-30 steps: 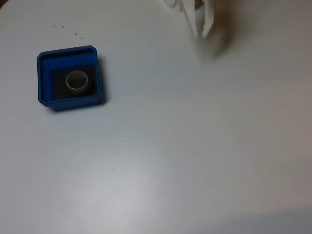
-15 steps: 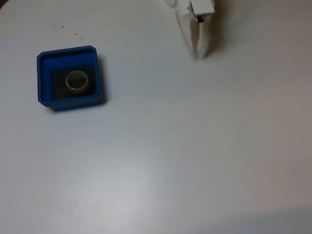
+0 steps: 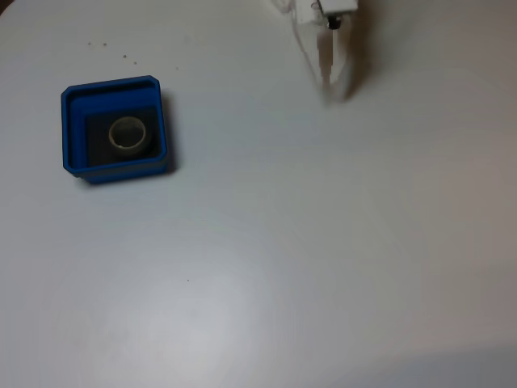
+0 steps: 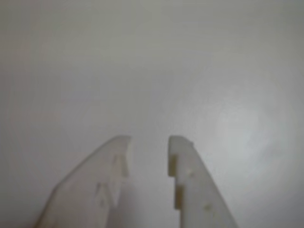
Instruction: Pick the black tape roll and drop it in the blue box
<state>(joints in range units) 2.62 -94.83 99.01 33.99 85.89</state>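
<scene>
Item: fingers (image 4: 148,142), white, being held slightly apart over bare tabletop (image 4: 152,61) in the wrist view, nothing between them. Item: tape roll (image 3: 128,134), being kept flat on the dark floor of the blue box (image 3: 71,129), well apart from the fingers (image 3: 333,87) in the fixed view. Judgement: drop appears done; the arm is best being drawn clear high and slowly, with the box left undisturbed.

Blue box (image 3: 73,129): bright blue walls, dark grey floor. Inside it, the black tape roll (image 3: 128,135) showed a pale beige core against that floor. Table (image 3: 283,242) around the box was plain off-white, a few dark specks; gripper (image 4: 148,140) white.
</scene>
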